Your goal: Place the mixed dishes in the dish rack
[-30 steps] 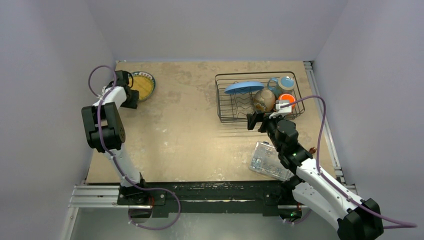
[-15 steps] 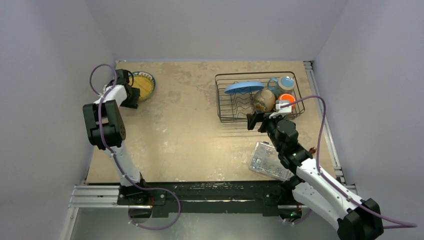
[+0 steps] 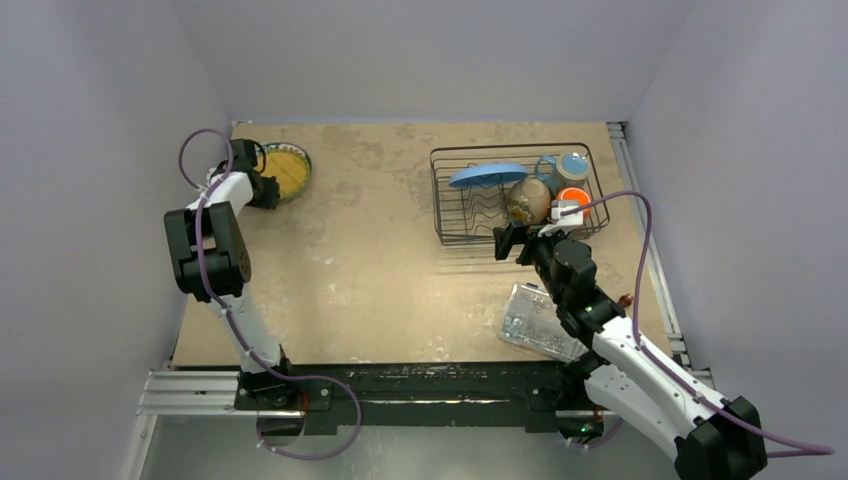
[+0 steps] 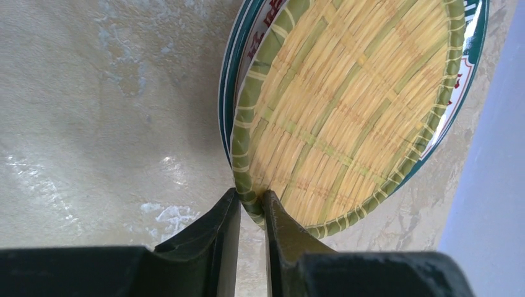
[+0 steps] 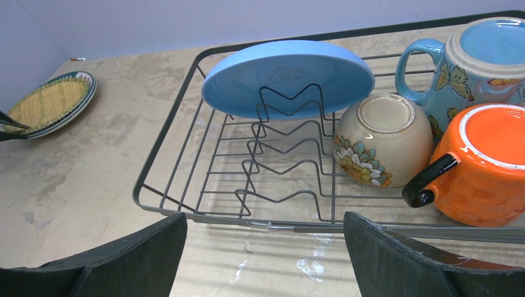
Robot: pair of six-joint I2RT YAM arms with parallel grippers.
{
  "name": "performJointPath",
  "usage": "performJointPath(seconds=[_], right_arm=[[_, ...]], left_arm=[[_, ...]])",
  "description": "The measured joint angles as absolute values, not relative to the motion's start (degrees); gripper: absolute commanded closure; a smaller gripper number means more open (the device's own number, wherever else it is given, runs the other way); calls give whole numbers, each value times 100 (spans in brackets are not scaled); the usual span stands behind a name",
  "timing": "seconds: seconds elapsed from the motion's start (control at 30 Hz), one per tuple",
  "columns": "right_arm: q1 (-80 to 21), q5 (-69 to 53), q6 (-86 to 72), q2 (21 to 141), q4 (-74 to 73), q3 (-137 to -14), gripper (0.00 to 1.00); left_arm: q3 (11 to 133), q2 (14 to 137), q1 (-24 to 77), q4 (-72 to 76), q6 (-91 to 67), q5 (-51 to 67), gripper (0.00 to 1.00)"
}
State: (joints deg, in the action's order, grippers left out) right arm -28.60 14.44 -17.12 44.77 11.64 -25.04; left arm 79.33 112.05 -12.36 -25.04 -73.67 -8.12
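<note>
The yellow dark-rimmed plate (image 4: 347, 111) lies on the white plate with green patterned rim (image 4: 461, 80) at the table's far left (image 3: 287, 172). My left gripper (image 4: 251, 207) is shut on the yellow plate's near rim, one finger on each side; it also shows in the top view (image 3: 262, 188). The dish rack (image 3: 465, 225) holds the blue plate (image 5: 288, 74) upright in the dividers, with the beige bowl (image 5: 384, 136), orange cup (image 5: 489, 167) and light-blue mug (image 5: 489, 55) upside down. My right gripper (image 5: 265, 226) is open and empty at the rack's near edge.
A clear plastic box of small parts (image 3: 535, 320) lies on the table under my right arm. Walls close the table on the left, back and right. Bare tabletop (image 3: 370, 230) spans between the plates and the rack.
My left gripper has edged slightly toward the plates and its fingers have closed on the yellow plate's rim. The right arm has not moved.
</note>
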Motion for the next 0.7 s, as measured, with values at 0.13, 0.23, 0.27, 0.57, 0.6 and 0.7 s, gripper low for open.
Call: performJointPath(seconds=[0.13, 0.23, 0.27, 0.57, 0.6, 0.7], right_arm=[[-2860, 1444, -1712, 4477, 1164, -2504, 1], [-2860, 1444, -1712, 4477, 1164, -2504, 1], [-2860, 1444, -1712, 4477, 1164, -2504, 1], [-2860, 1444, -1712, 4477, 1164, -2504, 1], [-2860, 1444, -1712, 4477, 1164, -2504, 1], [-2860, 1444, -1715, 4477, 1164, -2504, 1]], left_arm=[[7854, 11010, -1236, -2534, -7279, -814, 97], [7817, 10849, -1236, -2545, -7220, -812, 100], [7795, 10792, -1238, -2547, -7212, -810, 100], [6941, 10077, -1238, -2307, -7275, -408, 100], [6777, 9996, -1238, -2255, -7314, -333, 100], [6379, 9911, -1238, -1975, -7496, -119, 100]])
